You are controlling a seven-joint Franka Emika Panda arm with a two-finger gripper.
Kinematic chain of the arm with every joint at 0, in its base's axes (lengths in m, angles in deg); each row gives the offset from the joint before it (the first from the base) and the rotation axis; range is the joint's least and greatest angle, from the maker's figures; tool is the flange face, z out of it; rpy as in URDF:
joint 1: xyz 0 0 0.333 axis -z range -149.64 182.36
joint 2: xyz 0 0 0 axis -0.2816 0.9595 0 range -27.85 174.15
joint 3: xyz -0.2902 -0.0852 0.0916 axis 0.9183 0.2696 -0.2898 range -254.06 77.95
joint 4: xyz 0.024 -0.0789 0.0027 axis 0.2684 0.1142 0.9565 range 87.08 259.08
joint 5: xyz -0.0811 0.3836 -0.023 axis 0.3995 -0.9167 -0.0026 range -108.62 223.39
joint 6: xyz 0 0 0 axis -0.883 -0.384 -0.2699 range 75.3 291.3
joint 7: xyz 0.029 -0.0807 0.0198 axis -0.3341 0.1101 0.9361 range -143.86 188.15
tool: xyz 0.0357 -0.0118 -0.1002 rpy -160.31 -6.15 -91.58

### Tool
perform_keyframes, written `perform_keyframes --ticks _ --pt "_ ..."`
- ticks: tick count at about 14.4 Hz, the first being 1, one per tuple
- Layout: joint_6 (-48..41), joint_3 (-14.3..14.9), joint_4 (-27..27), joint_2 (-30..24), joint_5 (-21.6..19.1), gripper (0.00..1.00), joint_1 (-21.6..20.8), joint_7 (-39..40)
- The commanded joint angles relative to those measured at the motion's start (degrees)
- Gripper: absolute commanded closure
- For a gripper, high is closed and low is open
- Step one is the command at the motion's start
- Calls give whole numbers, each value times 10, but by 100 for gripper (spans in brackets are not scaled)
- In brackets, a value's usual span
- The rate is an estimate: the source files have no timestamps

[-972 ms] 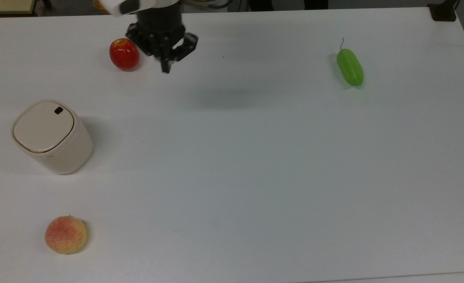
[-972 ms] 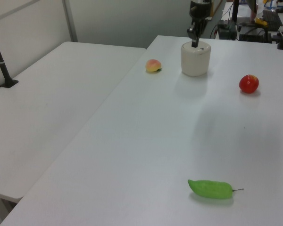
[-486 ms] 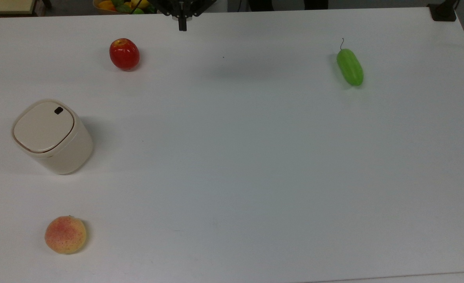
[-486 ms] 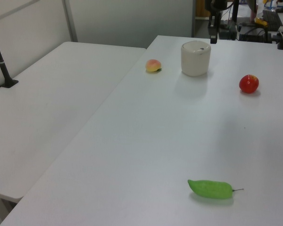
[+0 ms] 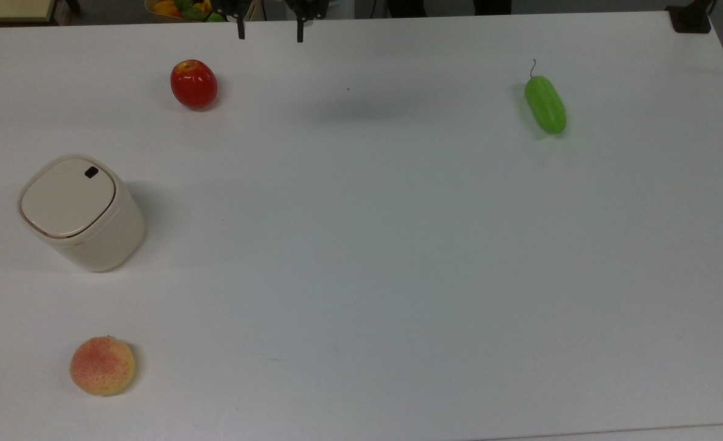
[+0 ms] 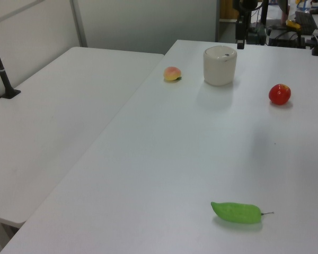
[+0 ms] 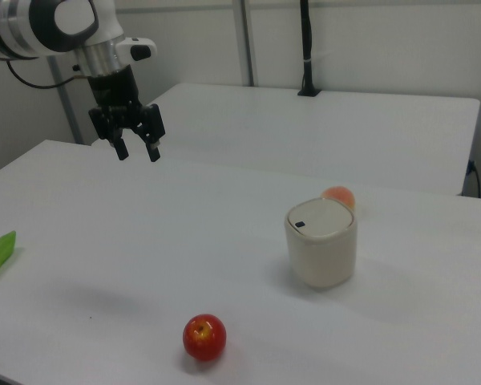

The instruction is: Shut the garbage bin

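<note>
Top view: small cream-beige plastic garbage bin (image 5: 82, 214) with rounded-square body, standing upright toward the top view's left on the white table (image 5: 398, 257), flat hinged lid (image 5: 67, 197) lying down flush on the rim, small black button (image 5: 91, 172) near one lid corner. Same bin (image 7: 321, 242) in the right view toward the right view's right, lid shut flat, button facing the near side; in the left view, bin (image 6: 220, 65) at the far end of the table.

Around it, well apart: red glossy apple (image 5: 194, 84) further up in the top view, lying near the bottom edge in the right view (image 7: 204, 337); round orange-pink speckled peach (image 5: 102, 365) below the bin in the top view, just behind it in the right view (image 7: 338, 195), partly hidden by the lid; green ribbed cucumber-like fruit with a thin stalk (image 5: 545, 103) far off at the top view's right, nearest the camera in the left view (image 6: 236, 212).

Black two-finger gripper (image 7: 138, 151) on the white arm (image 7: 56, 24) hanging in the air toward the right view's upper left, far from the bin, fingers spread wide and holding nothing (both fingertips also poking down at the top view's upper edge (image 5: 270, 32))
</note>
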Motion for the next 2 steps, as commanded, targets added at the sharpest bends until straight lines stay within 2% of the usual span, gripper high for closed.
perform_keyframes --ticks 1,2 --pt "0 7 17 -27 4 0 -4 13" --pt "-2 7 16 -28 2 0 -4 9"
